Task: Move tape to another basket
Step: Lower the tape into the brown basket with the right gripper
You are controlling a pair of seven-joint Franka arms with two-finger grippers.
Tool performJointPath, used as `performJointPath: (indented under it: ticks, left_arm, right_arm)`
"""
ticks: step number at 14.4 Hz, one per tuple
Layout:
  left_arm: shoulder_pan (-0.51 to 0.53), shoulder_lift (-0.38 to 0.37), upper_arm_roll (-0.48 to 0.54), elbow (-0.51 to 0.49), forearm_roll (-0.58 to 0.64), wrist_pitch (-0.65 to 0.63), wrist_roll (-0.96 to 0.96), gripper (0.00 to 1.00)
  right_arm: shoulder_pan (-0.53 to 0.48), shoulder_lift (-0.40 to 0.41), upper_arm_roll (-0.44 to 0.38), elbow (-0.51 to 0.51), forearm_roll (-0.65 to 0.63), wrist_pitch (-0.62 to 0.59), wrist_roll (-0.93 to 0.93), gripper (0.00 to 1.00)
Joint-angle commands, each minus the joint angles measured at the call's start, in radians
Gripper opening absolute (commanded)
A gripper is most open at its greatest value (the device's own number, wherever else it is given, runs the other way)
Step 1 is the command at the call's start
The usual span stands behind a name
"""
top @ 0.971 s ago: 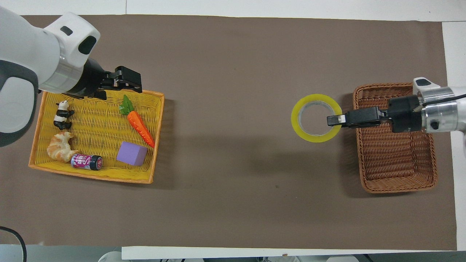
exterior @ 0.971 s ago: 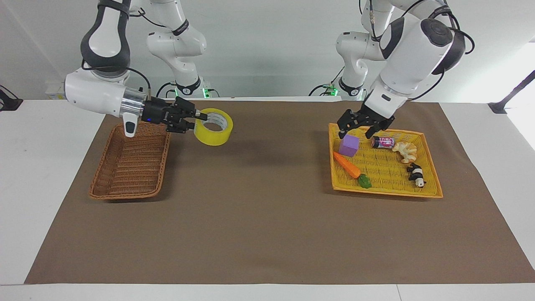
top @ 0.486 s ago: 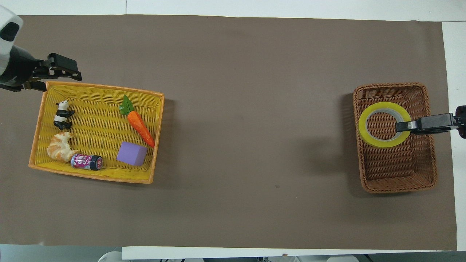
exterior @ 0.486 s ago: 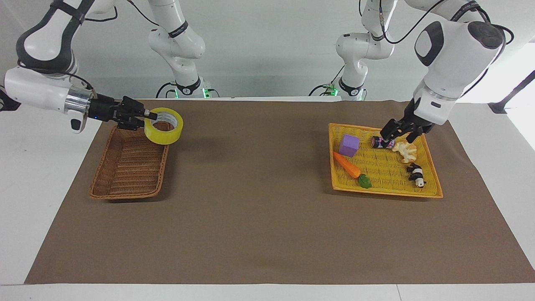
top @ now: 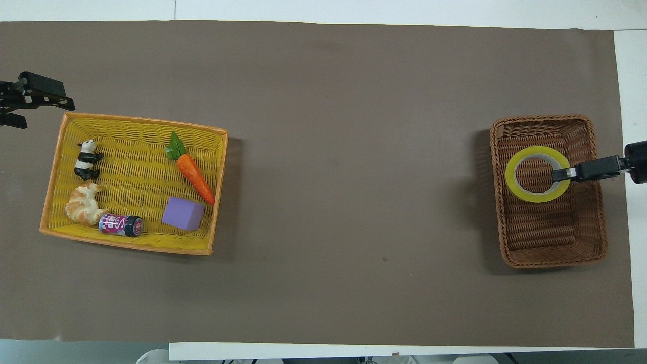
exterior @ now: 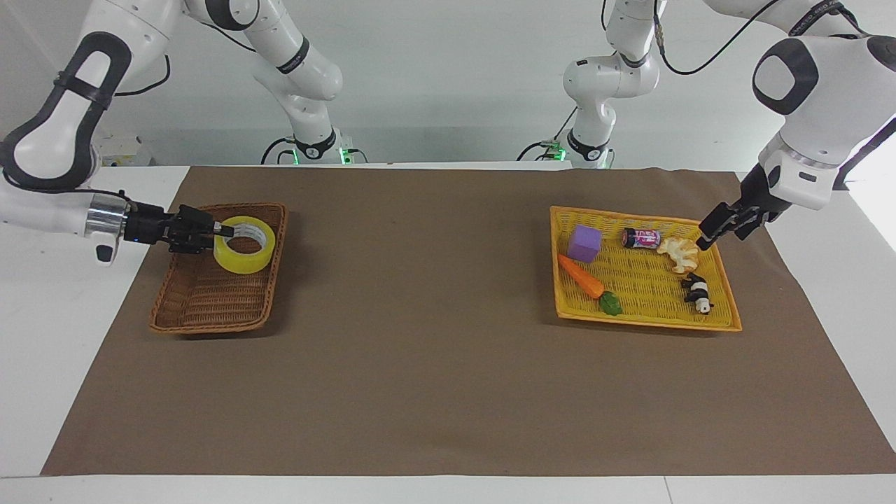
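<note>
Pinching tape [exterior: 242, 244] wall — right pincer [exterior: 222, 231]; over wicker basket [exterior: 210, 308].

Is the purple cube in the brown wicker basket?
No, the purple cube lies in the yellow basket beside the carrot.

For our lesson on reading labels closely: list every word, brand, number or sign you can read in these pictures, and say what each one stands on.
Nothing here can be read with certainty.
Small can in the yellow basket: pink and white label with markings, too small to read.
Roll of tape, wicker basket, toys and arms: no text visible.
</note>
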Motion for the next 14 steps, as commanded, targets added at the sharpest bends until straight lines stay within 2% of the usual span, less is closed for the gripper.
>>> performJointPath:
  ticks: [1,5,8,10,14]
  left_arm:
    - [0.031,-0.021,-0.011,-0.022,0.011,0.008,0.018,0.99]
    - [0.037,-0.021,-0.014,-0.015,0.016,-0.057,0.029,0.99]
    - [0.039,-0.022,-0.024,-0.012,0.096,-0.106,0.136,0.99]
    - [0.054,-0.024,-0.027,-0.010,0.096,-0.118,0.216,0.99]
    - [0.050,-0.024,-0.039,0.008,0.093,-0.166,0.220,0.99]
  right_arm:
    - [-0.037,0.019,0.013,0.021,-0.038,-0.031,-0.058,0.00]
    - [-0.053,0.012,0.013,-0.025,-0.087,0.023,-0.078,0.00]
    - [-0.067,0.033,0.013,-0.028,-0.108,0.036,-0.089,0.00]
    - [-0.066,0.052,0.013,-0.037,-0.116,0.081,-0.145,0.00]
    - [-0.061,0.047,0.013,-0.071,-0.144,0.138,-0.161,0.00]
